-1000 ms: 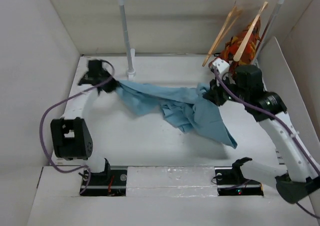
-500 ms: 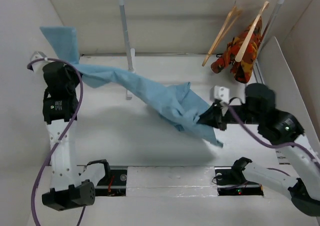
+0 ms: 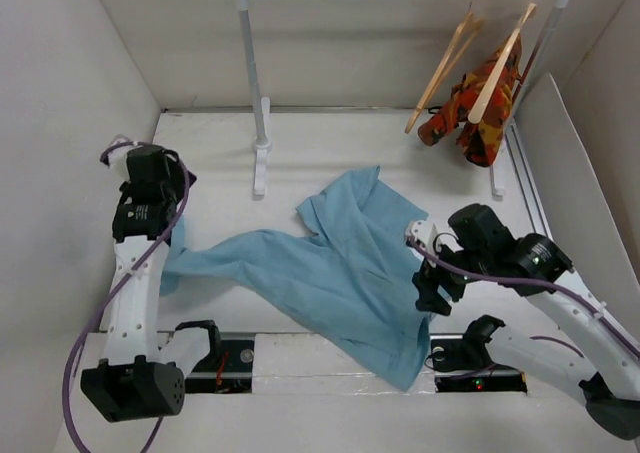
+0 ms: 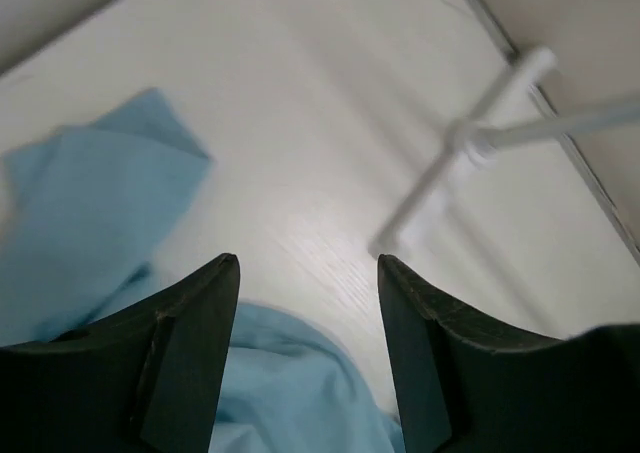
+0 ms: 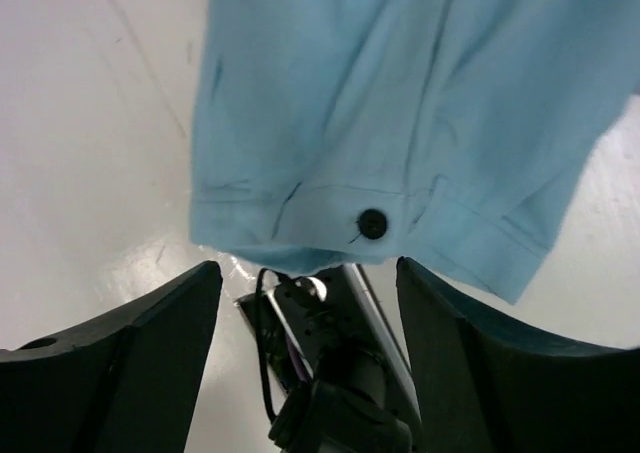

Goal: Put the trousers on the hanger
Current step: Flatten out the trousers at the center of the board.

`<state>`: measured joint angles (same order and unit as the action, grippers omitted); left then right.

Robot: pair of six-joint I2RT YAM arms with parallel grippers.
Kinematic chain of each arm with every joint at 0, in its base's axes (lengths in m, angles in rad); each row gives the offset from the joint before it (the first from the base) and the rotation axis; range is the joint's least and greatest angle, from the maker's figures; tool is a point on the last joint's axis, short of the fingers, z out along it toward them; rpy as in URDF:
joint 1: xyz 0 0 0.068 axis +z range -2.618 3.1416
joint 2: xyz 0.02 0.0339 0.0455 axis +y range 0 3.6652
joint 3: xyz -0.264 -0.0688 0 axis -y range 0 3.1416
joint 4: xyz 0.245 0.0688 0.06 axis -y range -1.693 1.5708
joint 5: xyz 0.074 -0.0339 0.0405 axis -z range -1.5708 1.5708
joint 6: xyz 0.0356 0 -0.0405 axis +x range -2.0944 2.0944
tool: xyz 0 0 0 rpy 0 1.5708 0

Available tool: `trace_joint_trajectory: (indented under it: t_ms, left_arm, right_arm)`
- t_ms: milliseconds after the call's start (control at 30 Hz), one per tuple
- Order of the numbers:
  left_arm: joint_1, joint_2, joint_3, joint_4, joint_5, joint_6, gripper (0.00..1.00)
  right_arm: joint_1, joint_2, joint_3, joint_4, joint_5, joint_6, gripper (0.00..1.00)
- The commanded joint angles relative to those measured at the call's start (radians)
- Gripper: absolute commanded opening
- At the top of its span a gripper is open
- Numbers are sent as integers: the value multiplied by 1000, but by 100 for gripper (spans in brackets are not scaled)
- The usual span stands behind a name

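The light-blue trousers [image 3: 320,273] lie spread on the table, running from the left arm to the near edge, where the waistband [image 5: 400,103] with its black button [image 5: 372,223] hangs over. My left gripper [image 3: 172,188] is open well above the table, holding nothing. Above the waistband, my right gripper [image 3: 430,295] is also open, with nothing between its fingers [image 5: 140,353]. The bare wooden hanger [image 3: 445,63] hangs on the rail at the back right, far from both grippers.
A white clothes rack [image 3: 255,83] stands at the back, its foot [image 4: 440,188] ahead of my left gripper. A second wooden hanger carries an orange-red patterned garment [image 3: 480,98]. The right arm's base [image 5: 340,373] lies below the right gripper. White walls enclose the table.
Both grippers opened and let go of the trousers, which dropped from being stretched in the air to lying on the table. The left arm rose; the right arm drew toward the near edge.
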<state>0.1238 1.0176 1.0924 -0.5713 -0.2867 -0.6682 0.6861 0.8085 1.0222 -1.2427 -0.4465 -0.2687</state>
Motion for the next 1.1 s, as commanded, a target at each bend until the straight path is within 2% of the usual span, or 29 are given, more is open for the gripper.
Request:
trace_joint_trajectory:
  t_ms: [0,33,67,100,133,233,267,300,333,367,433,467,500,533,600,667,767,867,1000,1067]
  left_arm:
    - [-128,37,37,160,184,88,53]
    - [-172,61,40,198,214,99,52]
    - [-220,94,43,214,257,119,53]
    - [-330,170,72,218,250,125,53]
    - [-382,211,90,238,238,154,57]
    - [-531,445,236,226,280,218,79]
    - [-547,511,277,223,340,234,80]
    - [-570,630,367,217,387,245,82]
    - [-581,683,415,217,405,258,82]
    - [-592,737,463,217,423,277,83]
    - [-618,893,651,173,432,308,86]
    - [-641,951,719,154,434,355,89]
    - [-654,1070,874,122,422,370,90]
    - [-664,1126,947,64,414,387,91]
    - [-685,1273,1111,21,414,438,96]
    - [-685,1346,1170,-16,417,440,97]
    - [-661,1411,1152,-4,463,432,97]
    - [-636,1412,1058,34,549,427,95]
    - [-636,1388,938,57,659,423,84]
    - [-636,1344,871,111,711,398,60]
  right_arm:
    - [-43,61,76,55,135,26,76]
    - [-65,78,100,96,182,48,69]
    - [-88,86,95,138,201,60,23]
    - [-133,92,79,182,201,68,5]
    - [-157,93,67,274,201,88,0]
    - [-235,98,-48,457,216,155,0]
    - [-253,106,-88,457,216,158,7]
    - [-291,122,-114,527,286,202,30]
    - [-318,129,-138,554,287,221,30]
    - [-345,138,-161,584,284,236,48]
    - [-425,162,-258,711,241,299,64]
    - [-453,176,-292,767,217,310,68]
    - [-477,195,-316,805,209,324,71]
    - [-503,217,-356,884,175,354,74]
    - [-565,302,-387,972,106,365,75]
    - [-554,368,-384,988,89,365,76]
    - [-514,386,-399,1003,65,342,77]
    - [-481,402,-437,1029,52,344,77]
    - [-481,500,-481,1104,-23,362,67]
    - [-481,535,-482,1141,-47,361,54]
